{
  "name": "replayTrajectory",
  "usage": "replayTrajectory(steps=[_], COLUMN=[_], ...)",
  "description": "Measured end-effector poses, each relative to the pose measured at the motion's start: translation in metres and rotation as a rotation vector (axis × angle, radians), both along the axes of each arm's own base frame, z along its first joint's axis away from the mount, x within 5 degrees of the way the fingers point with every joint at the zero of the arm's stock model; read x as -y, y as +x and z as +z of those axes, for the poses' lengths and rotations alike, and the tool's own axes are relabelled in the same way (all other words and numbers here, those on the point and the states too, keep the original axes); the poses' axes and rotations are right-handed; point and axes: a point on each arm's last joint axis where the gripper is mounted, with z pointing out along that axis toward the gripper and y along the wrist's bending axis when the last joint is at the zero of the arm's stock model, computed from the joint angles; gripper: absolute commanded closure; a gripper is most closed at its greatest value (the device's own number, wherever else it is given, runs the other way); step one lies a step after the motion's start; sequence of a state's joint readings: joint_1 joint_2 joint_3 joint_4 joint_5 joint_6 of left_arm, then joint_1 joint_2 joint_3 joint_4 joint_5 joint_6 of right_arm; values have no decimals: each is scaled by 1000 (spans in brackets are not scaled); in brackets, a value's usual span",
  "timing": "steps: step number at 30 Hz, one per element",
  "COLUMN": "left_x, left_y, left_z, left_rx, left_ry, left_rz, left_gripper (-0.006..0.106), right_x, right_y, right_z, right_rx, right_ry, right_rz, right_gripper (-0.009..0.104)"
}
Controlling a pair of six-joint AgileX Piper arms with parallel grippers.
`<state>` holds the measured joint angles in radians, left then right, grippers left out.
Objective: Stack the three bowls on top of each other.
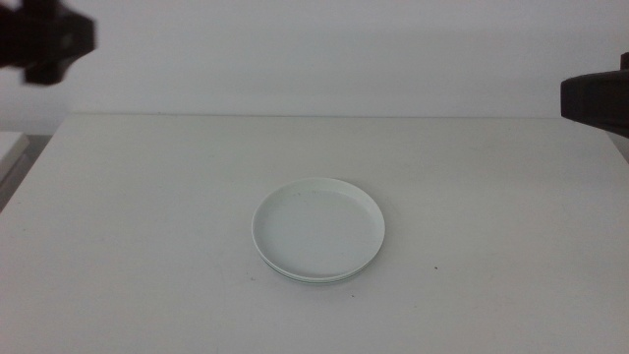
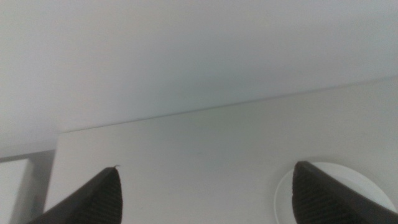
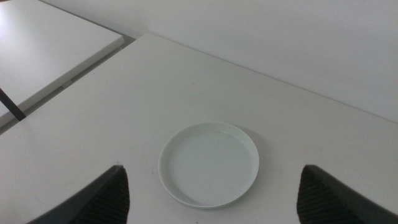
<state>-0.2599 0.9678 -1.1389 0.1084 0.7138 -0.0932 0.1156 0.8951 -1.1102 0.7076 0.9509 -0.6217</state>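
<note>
White plastic dominates the scene: a shallow round dish with a low rim, the top bowl (image 1: 318, 227), lies near the middle of the pale surface (image 1: 147, 246). In the middle view a second thin edge, faintly mint-tinted, the lower rim (image 1: 295, 272), shows just beneath its near side, so the top bowl sits nested on at least one other; how many bowls lie under it cannot be told. The inside of the top bowl carries a few tiny dark specks toward its far side. The right wrist view shows the same stack (image 3: 209, 163) as one pale disc with a single visible rim, resting flat on the surface. Left gripper (image 2: 205, 196): jaws spread wide with nothing between them, raised above the surface and well apart from the stack, of which only a curved white portion shows behind one jaw in the left wrist view. In the middle view its dark body sits at the upper left corner. Right gripper (image 3: 211, 196): jaws likewise spread wide and empty, held above the surface, with the stack seen between them but not touched. Its dark body shows at the right edge of the middle view. A second pale tabletop (image 3: 43, 37) stands beside the surface, separated by a narrow gap
</note>
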Motion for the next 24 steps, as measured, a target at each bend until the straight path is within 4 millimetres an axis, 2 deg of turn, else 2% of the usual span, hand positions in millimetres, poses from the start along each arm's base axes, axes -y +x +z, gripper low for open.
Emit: replayTrajectory(steps=[3, 6, 24], left_x=[-8, -11, -9], left_y=[-20, -30, -27], left_z=[-4, -4, -7], left_rx=[29, 48, 91], left_ry=[-19, -32, -5], left_rz=[33, 44, 10], left_gripper=[7, 7, 7], right_x=[0, 0, 0], right_y=[0, 0, 0], right_z=[0, 0, 0], right_rx=[0, 0, 0], right_ry=[0, 0, 0], right_rz=[0, 0, 0], right_gripper=[2, 2, 2])
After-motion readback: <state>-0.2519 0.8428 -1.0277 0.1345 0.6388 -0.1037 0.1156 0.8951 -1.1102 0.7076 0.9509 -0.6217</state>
